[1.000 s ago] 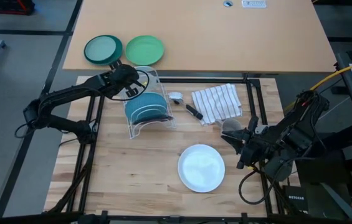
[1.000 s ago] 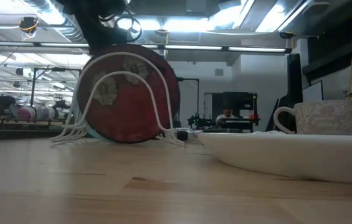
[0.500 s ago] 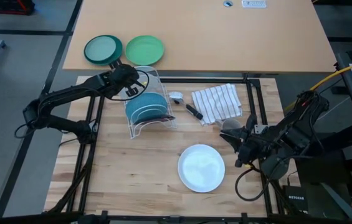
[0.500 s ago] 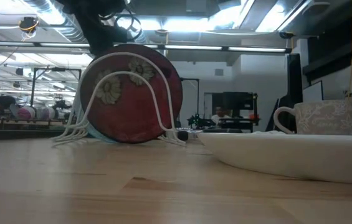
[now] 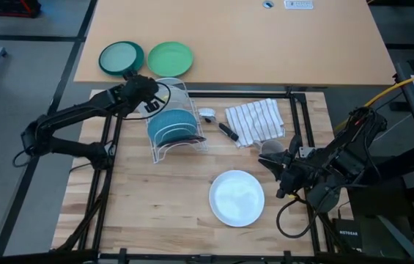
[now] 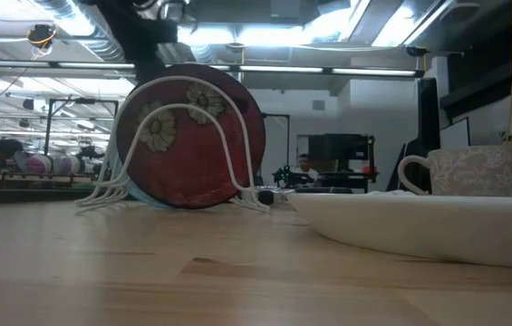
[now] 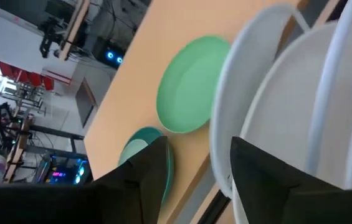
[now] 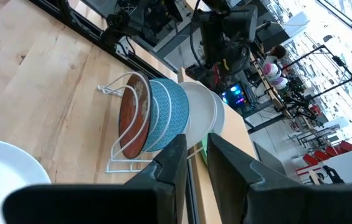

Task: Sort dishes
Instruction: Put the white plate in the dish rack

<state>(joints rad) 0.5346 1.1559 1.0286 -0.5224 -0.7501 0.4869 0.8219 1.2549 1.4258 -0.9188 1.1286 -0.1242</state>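
Wooden bench [image 5: 155, 220]: in the wire rack [image 5: 164, 150] at its far left, the red plate [image 6: 188, 136] now sits settled. The white plate [image 5: 237, 198] lies unsorted near the front edge. The left gripper [image 5: 154, 101] has opened partway, letting go, and the right gripper [image 5: 267, 163] waits narrow and empty.

Two dark, matte-black jointed arms, built of slim tubular links and bulkier rounded joint housings. Black cables loop loosely along the left arm [image 5: 75, 117] and hang in a curl under the right arm [image 5: 338, 165]. A white patch marks the body of the right hand. Each hand's fingers [image 7: 141, 186] are flat, black, blunt-edged slabs, seen also on the right hand [image 8: 204, 171].
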